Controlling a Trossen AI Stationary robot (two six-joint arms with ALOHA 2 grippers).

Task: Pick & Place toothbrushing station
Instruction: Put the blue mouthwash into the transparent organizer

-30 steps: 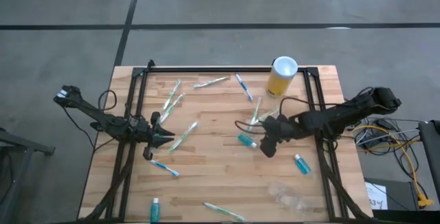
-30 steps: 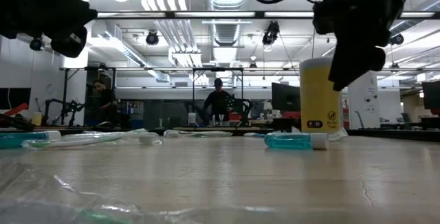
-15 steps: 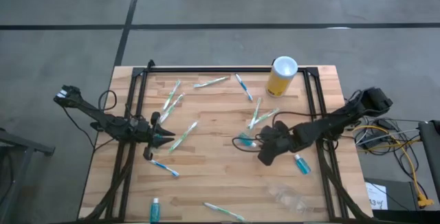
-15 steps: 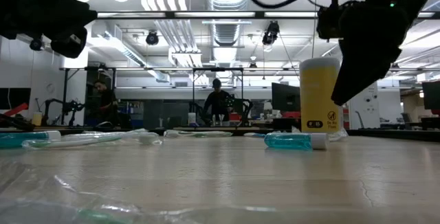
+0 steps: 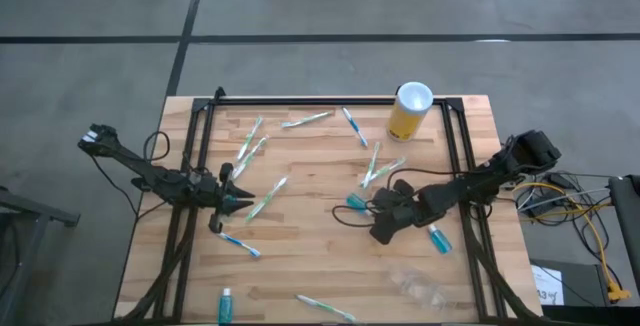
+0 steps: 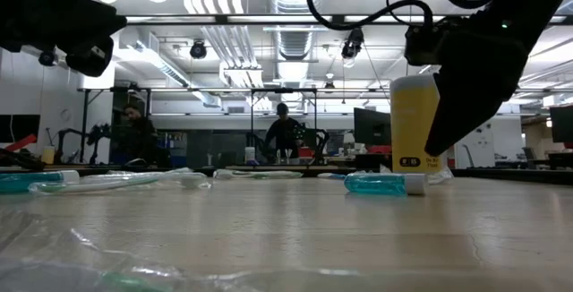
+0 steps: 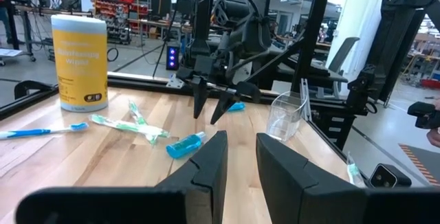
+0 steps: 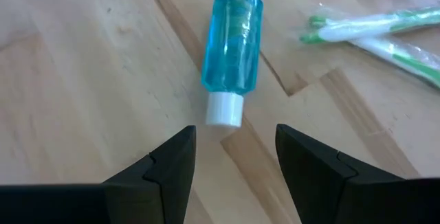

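Teal tube (image 8: 232, 49) lying flat on table (image 5: 310, 246); right gripper (image 8: 234, 157) hovers fingers apart (poised to straddle it), left gripper (image 7: 240, 157) nearly closed, empty.

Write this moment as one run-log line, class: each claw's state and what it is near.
right claw: open, empty, over teal tube mid-table | left claw: slightly open, empty, waiting at table's left | clear cup: empty

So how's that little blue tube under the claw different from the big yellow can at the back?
The teal tube lies flat on the wood; the yellow canister stands upright. The tube is small and see-through with a narrow white cap; the canister is far larger, opaque and printed. The right gripper hovers over the tube, jaws open, while nothing is near the canister. Both have white tops.
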